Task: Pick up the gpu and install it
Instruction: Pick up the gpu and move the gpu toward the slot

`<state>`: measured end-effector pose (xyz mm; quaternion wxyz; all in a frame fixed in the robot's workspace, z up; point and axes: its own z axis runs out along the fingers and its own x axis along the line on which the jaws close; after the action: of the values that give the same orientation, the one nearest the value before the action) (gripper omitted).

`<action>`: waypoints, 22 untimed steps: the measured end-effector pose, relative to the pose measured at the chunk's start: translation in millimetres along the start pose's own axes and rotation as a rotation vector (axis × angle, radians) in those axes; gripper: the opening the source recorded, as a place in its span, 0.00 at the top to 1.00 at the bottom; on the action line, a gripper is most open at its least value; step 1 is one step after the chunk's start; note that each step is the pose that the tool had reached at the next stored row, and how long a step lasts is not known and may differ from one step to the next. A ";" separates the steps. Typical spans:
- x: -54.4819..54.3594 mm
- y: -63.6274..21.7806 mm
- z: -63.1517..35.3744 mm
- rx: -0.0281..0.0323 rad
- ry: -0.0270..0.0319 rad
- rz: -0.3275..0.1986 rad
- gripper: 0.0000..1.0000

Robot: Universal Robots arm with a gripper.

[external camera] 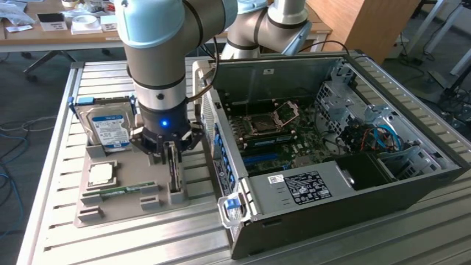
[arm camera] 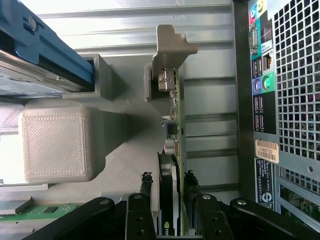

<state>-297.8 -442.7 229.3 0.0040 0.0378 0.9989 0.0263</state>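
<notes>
The gpu (external camera: 174, 172) stands on edge in a slot of the beige holder tray (external camera: 118, 212), just beside the open computer case (external camera: 383, 182). In the wrist view the gpu (arm camera: 173, 145) is edge-on, a dark board with its pale metal bracket (arm camera: 170, 45) at the far end. My gripper (external camera: 171, 160) has come down over the card and is open. Its black fingers (arm camera: 141, 210) stand on either side of the card's near end, and a sliver of tray shows between one finger and the card. The gripper (arm camera: 169, 202) has not lifted the card out of its slot.
A blue-labelled hard drive (external camera: 107, 127) stands upright at the tray's back. A CPU (external camera: 101, 174) and a green RAM stick (external camera: 121, 190) lie on the tray. The case's rear port panel (arm camera: 262, 65) is close beside the card. Everything rests on a ribbed metal table (external camera: 368, 243).
</notes>
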 end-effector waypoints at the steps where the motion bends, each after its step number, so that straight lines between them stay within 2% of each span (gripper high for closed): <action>1: 0.0 0.0 0.0 0.0000 0.0000 0.000 0.61; 11: 0.0 0.1 0.0 0.0001 0.0001 0.000 0.61; 15: 0.0 0.1 0.0 0.0001 0.0002 0.000 0.73; 22: 0.0 0.1 0.0 0.0000 0.0001 0.000 0.73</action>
<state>-297.8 -442.6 229.3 0.0039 0.0378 0.9989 0.0263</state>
